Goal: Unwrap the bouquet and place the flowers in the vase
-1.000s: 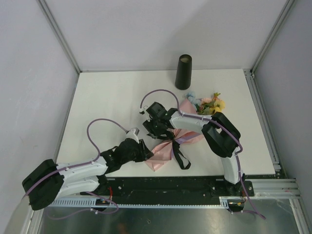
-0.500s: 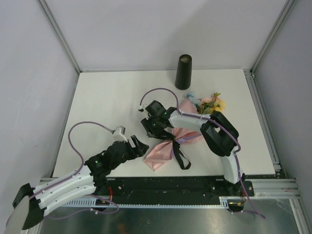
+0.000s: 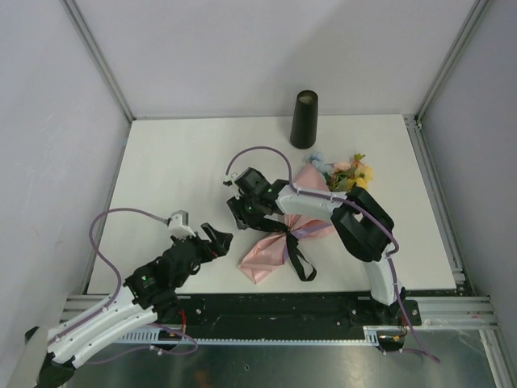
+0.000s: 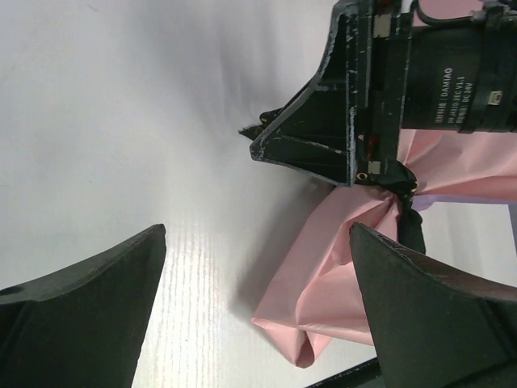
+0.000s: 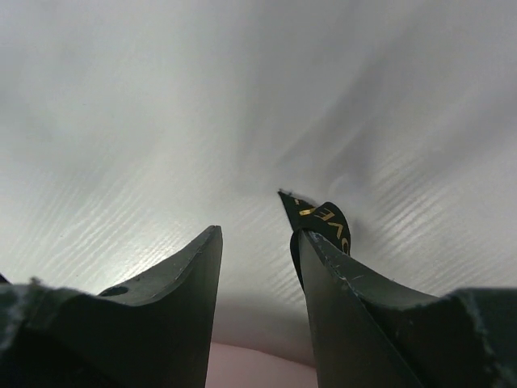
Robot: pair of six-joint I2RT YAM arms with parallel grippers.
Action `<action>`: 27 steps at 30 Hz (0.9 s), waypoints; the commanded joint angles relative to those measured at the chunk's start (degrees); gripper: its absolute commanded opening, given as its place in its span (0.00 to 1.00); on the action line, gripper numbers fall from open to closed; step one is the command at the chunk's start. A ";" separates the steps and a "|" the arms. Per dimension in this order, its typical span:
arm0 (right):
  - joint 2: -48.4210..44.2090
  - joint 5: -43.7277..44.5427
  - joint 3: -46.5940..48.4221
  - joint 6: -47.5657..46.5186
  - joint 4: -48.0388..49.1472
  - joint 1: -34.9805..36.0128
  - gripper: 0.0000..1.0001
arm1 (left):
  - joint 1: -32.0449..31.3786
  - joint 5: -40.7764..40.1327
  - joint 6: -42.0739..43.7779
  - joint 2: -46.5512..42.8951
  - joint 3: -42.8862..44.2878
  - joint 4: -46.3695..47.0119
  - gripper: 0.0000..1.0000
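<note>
The bouquet point(image 3: 273, 252) lies wrapped mid-table, blooms pointing far-right toward the vase point(image 3: 304, 120), which stands apart at the far edge. A tail of the black ribbon point(image 5: 325, 220) rests against one finger of the right gripper point(image 5: 258, 232), whose jaws are half apart and not pinching it. The left gripper point(image 4: 257, 229) gapes wide and empty just left of the paper. The risk: the unclamped ribbon slips off, or a tug drags the unpinned bundle along.

Black vase point(image 3: 304, 121); pink paper point(image 3: 262, 257); black ribbon point(image 3: 298, 259)
</note>
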 commanded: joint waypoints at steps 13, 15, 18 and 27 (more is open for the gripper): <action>-0.54 7.42 3.17 0.85 2.78 -1.06 0.49 | -0.17 -4.86 1.00 -4.18 0.26 -2.81 1.00; -1.75 11.53 2.35 1.16 2.71 -3.29 0.49 | -0.14 -4.77 0.93 -4.69 0.00 -2.91 1.00; -3.56 15.47 0.70 2.58 3.22 -6.58 0.49 | -0.15 -4.63 0.94 -5.25 -0.10 -3.14 1.00; -10.11 10.60 -3.72 1.62 -0.86 -5.97 0.52 | -0.14 -4.24 0.97 -5.78 0.61 -3.56 1.00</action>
